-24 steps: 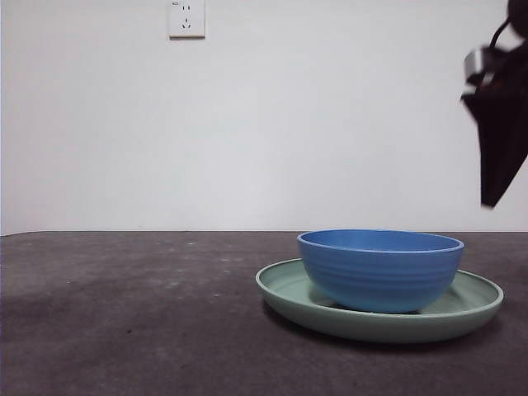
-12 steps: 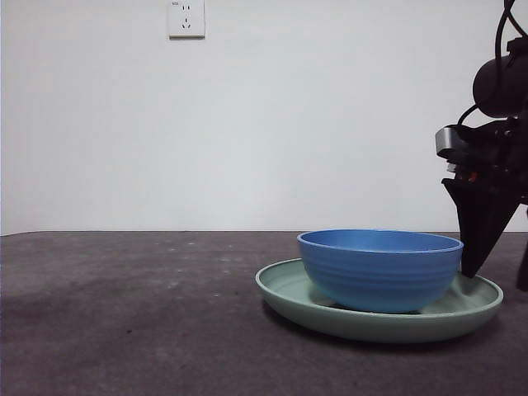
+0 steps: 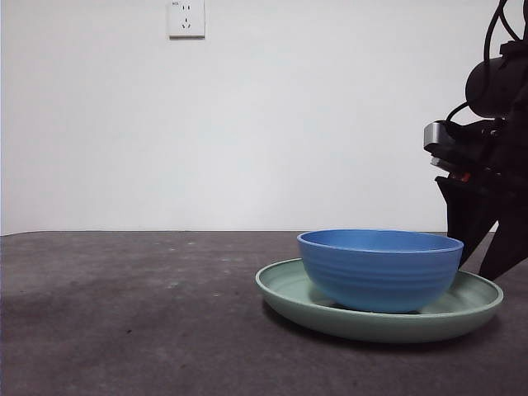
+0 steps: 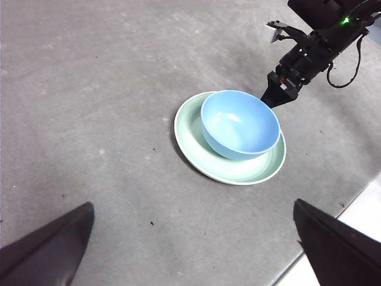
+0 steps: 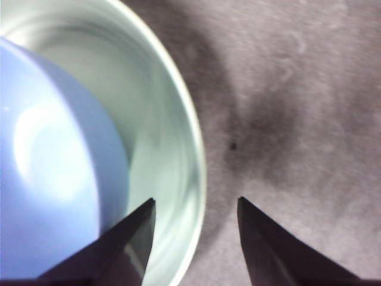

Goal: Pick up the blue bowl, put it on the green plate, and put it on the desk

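The blue bowl (image 3: 379, 268) stands upright inside the green plate (image 3: 289, 290) on the desk (image 3: 124, 313). My right gripper (image 3: 485, 262) is open and low at the plate's right side. In the right wrist view its jaws straddle the plate's rim (image 5: 193, 149): one jaw is over the plate's inside next to the bowl (image 5: 47, 167), the other is over the desk (image 5: 297, 89). The right gripper (image 5: 193, 205) holds nothing. My left gripper (image 4: 196, 250) is open and empty, high above the desk, looking down on the bowl (image 4: 240, 122), the plate (image 4: 193, 140) and the right gripper (image 4: 277, 95).
A white wall with a socket (image 3: 186, 18) stands behind the desk. In the left wrist view the desk's edge (image 4: 333, 229) runs close to the plate, with white floor beyond it.
My right gripper has come down from the upper right to the plate's right rim. Its jaws now show apart. The bowl and plate have not moved.
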### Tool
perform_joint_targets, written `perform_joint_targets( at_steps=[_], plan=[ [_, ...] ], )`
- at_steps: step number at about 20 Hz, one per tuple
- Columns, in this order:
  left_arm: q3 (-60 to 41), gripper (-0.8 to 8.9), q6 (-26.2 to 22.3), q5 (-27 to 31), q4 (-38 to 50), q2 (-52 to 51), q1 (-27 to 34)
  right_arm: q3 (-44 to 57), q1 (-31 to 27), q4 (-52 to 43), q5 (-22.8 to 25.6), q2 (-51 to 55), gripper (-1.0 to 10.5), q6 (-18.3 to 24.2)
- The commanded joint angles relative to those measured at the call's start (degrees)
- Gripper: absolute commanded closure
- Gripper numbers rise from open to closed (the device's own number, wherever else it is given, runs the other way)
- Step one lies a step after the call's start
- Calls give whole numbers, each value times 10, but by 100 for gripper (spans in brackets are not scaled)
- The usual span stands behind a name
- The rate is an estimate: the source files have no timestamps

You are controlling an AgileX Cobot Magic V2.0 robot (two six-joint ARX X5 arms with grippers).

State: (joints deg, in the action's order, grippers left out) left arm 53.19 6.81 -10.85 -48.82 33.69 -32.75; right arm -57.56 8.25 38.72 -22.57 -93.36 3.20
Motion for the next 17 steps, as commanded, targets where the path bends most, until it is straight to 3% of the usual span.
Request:
perform_joint_targets(
  at_steps=[1, 12, 17],
  plan=[
    [9, 247, 1, -1, 5, 3, -2, -10, 3, -2, -4, -10, 740, 6],
    [9, 247, 2, -1, 5, 2, -2, -10, 2, -10, -27, -36, 796, -1],
    [9, 247, 2, -1, 5, 2, -2, -9, 2, -9, -28, -46, 914, 0]
  ],
)
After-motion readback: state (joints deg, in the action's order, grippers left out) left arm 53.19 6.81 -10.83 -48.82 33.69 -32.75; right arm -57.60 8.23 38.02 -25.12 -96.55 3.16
